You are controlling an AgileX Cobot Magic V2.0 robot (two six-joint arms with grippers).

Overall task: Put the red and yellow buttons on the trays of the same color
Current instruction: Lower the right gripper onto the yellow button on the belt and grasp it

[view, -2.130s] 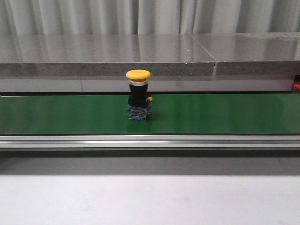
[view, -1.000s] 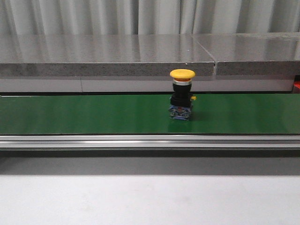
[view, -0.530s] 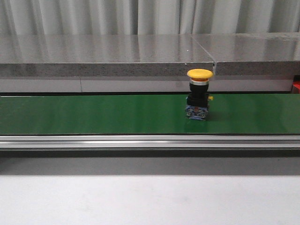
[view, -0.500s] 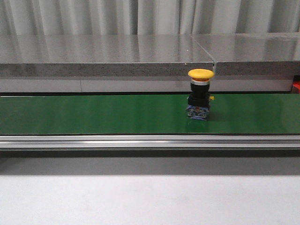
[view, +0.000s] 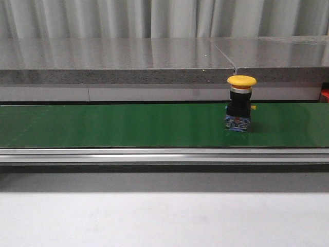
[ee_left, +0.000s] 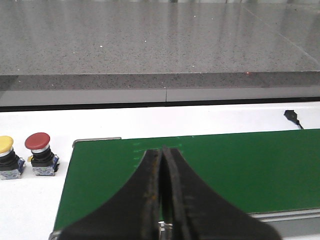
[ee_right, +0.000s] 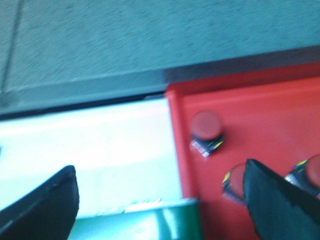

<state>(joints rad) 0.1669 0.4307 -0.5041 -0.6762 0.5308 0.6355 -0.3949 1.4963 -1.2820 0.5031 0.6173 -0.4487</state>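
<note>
Yellow button (view: 241,103) stood upright on the green belt (view: 113,126).
Left gripper (ee_left: 162,165) was pressed together; right gripper (ee_right: 160,200) gaped over a blurred red tray (ee_right: 270,115); no writing seemed legible.

My right wrist view is motion-blurred throughout. In it the shallow red plastic tray (ee_right: 260,115) runs off the frame edge, and I can make out 3 red mushroom-head push buttons, 1 whole (ee_right: 206,127), 1 half hidden behind a dark finger (ee_right: 237,182) and 1 cut by the edge (ee_right: 309,175). In my left wrist view, the yellow mushroom-head push button (ee_left: 6,157) is clipped at the frame edge. Neither arm shows in my front view.
</note>
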